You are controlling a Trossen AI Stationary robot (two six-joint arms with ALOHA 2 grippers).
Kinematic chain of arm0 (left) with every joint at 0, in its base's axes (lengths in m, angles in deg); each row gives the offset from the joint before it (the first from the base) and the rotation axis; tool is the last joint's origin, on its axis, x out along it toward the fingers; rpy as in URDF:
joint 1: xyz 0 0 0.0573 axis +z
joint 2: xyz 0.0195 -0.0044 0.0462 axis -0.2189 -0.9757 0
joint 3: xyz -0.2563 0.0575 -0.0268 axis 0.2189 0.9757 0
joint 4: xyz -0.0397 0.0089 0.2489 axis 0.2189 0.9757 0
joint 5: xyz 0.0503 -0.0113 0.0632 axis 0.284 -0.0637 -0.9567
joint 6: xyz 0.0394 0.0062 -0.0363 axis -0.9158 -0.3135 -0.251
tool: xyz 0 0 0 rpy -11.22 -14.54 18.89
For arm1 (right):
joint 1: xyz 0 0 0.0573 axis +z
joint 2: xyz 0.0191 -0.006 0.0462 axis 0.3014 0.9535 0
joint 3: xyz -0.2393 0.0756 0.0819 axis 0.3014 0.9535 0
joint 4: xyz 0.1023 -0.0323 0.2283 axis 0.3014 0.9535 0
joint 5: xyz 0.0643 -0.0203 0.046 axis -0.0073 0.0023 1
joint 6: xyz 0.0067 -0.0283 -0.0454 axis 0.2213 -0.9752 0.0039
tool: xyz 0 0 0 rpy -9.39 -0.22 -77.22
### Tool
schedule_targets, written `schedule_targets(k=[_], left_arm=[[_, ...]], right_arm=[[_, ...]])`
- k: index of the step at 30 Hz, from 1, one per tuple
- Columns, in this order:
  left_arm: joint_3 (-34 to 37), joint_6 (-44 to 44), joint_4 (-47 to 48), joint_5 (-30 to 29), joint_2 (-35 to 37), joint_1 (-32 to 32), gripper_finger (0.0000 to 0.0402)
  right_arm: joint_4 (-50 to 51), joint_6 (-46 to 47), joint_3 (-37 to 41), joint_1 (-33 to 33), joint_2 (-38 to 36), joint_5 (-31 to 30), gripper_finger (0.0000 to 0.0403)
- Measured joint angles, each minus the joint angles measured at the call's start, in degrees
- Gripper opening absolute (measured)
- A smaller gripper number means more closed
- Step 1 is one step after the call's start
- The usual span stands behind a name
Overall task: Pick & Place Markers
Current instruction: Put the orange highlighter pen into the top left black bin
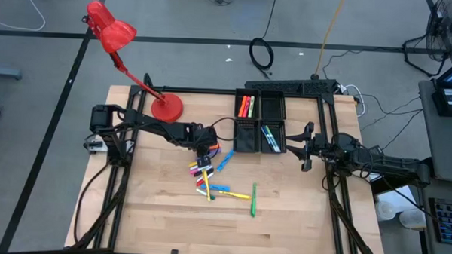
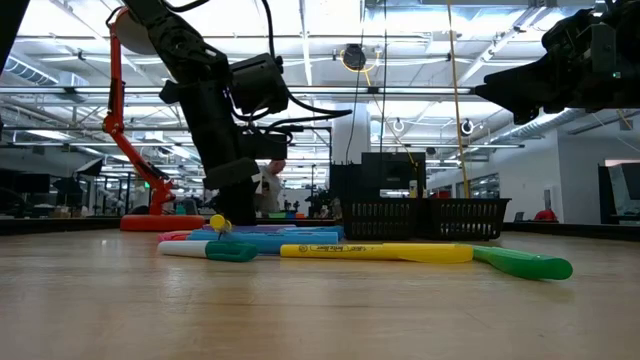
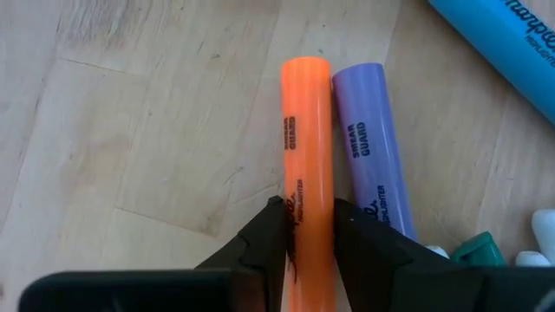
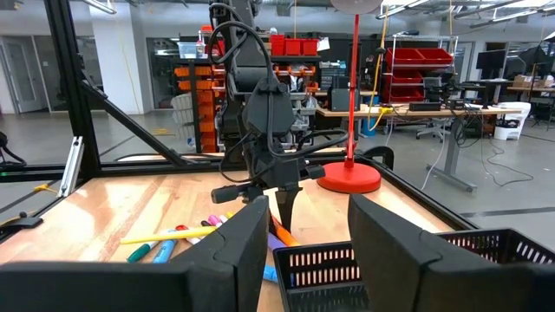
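Several markers (image 1: 213, 175) in mixed colours lie in a loose pile on the wooden table. My left gripper (image 3: 309, 227) stands over the pile's far end and is shut on an orange marker (image 3: 305, 130). A purple marker (image 3: 368, 147) lies right beside the orange one. My right gripper (image 1: 304, 147) hangs open above the table at the right, beside the black tray (image 1: 260, 121). The tray holds a few markers. My left gripper pinches the orange marker's two long sides (image 3: 308, 195) between its two fingers (image 3: 269, 230), partway along the barrel. The fingers come steeply from above. The marker lies flat on the table, touching the purple marker.
A red desk lamp stands with its base (image 1: 166, 107) at the far left of the table. A yellow marker (image 2: 380, 252) and a green marker (image 2: 520, 263) lie nearest the front edge. Bare wood lies toward the near edge.
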Motion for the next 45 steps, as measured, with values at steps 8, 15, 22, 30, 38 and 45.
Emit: schedule_targets(k=[8, 15, 22, 30, 38, 45], left_arm=[[0.0, 0.02, -0.11, 0.32, 0.0, 0.04, 0.0093], [0.0, 2.68, -0.11, 0.31, 0.0, 0.04, 0.0093], [0.0, 1.49, -0.35, -0.15, 0.0, 0.32, 0.0093], [0.13, -3.03, -1.82, -3.94, 0.5, 0.37, 0.0092], [0.17, -2.46, -3.03, -10.68, 4.33, 0.73, 0.0092], [0.11, -1.87, -8.87, -10.93, 9.18, 1.54, 0.0092]], right_arm=[[0.0, 0.0, 0.02, -0.01, 0.0, 0.01, 0.0146], [0.0, -0.01, 0.02, -0.01, 0.0, 0.02, 0.0146], [0.0, 0.0, 0.0, -0.01, 0.01, 0.02, 0.0146], [0.0, 0.0, 0.01, 0.0, 0.0, 0.0, 0.0146], [-0.02, -0.01, 0.02, -0.01, 0.02, -0.01, 0.0146], [0.0, 0.0, -0.01, -0.02, 0.02, 0.02, 0.0146]])
